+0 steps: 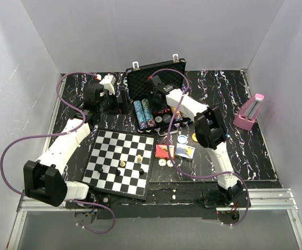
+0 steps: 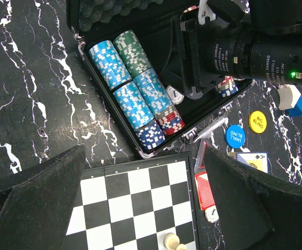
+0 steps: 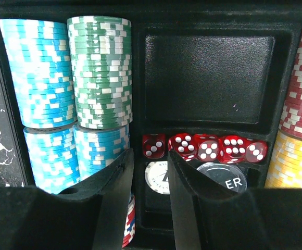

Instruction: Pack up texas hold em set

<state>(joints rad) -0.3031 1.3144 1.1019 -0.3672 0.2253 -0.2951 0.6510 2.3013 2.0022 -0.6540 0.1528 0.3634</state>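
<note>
case: the black briefcase (image 1: 156, 66) is stood open at 12 o'clock of the table, lid up, just beyond the chessboard (image 1: 109, 148).
already inside: chip rows (image 2: 133, 86) are laid at the 9 o'clock side of the case. red dice (image 3: 208, 147) are lined up in the middle slot, with round buttons (image 3: 156, 178) just under them. the card tray (image 3: 208, 78) above them is bare.
not yet packed: red cards (image 1: 165, 151), a blue button (image 2: 235, 135) and a yellow button (image 2: 257, 120) are seen on the table at 3 o'clock of the chessboard, near the case front.
right gripper (image 3: 150, 156): it is held low inside the case by the dice slot. the fingers are parted and nothing is pinched between them.
left gripper (image 2: 145, 156): it is hung above the table at 9 o'clock of the case, spread wide, with nothing held.
handling of cards: they are judged thin, light and slippery. a flat deck is best taken by its long edges.
handling of buttons: they are judged stiff, smooth and light, to be pinched across the rim.
handling of case: it is judged stiff and probably heavy with chips. the lid is best pushed at its top rim.
</note>
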